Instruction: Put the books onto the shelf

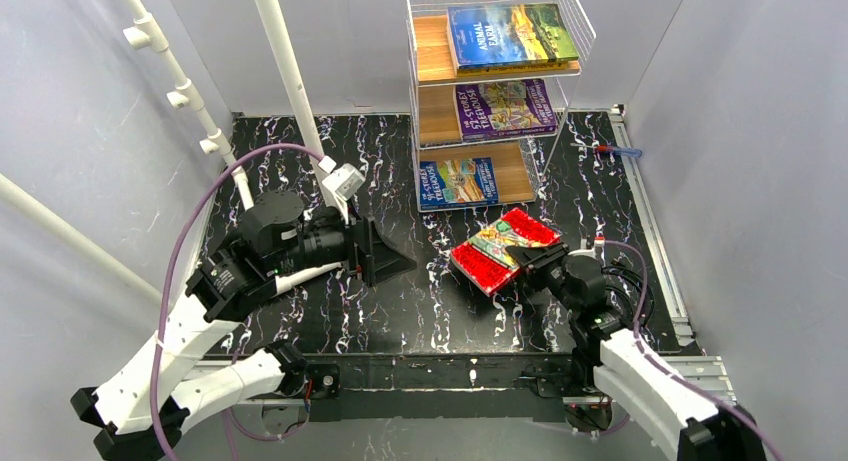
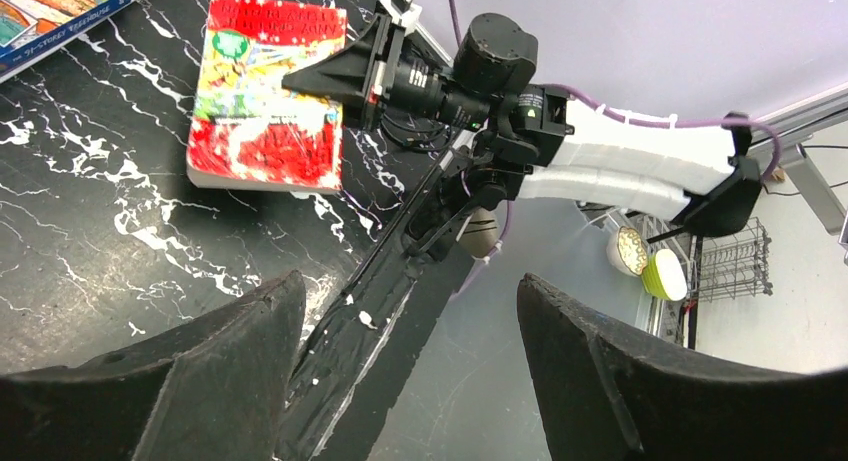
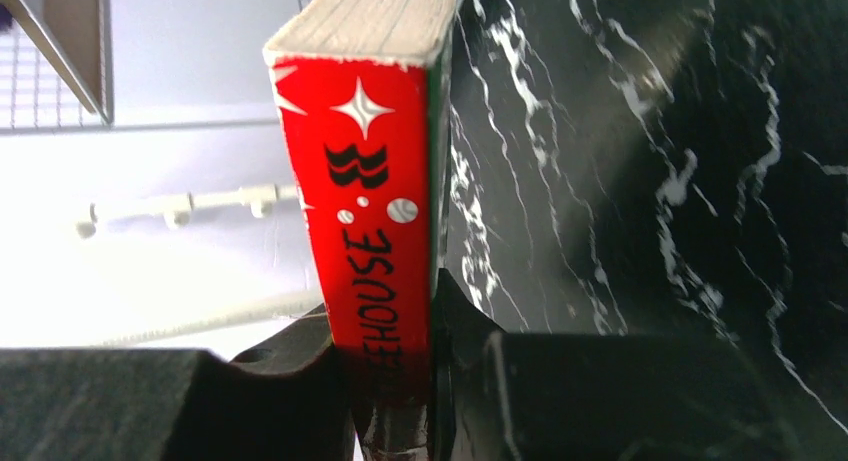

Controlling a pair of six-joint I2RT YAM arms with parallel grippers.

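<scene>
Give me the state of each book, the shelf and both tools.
shelf, upright, one book on each tier.
Animal Farm, flat on the top tier.
purple Treehouse book, flat on the middle tier.
blue Treehouse book, flat on the bottom tier.
red Treehouse book, off the shelf, spine pinched in the right tool.
left tool, open, empty.
right tool, shut on the red Treehouse book.

**White shells, black joints, purple leads**

Smooth white plastic casing is covering the lower links of the left arm (image 1: 170, 341), giving way to round black motor housings (image 1: 272, 224). A thin purple cable (image 1: 212, 193) is running along it. The right arm (image 2: 620, 156) is wearing the same white casing, black joints and purple lead. Each arm is ending in matt black wedge-shaped fingers (image 2: 200, 381).
</scene>
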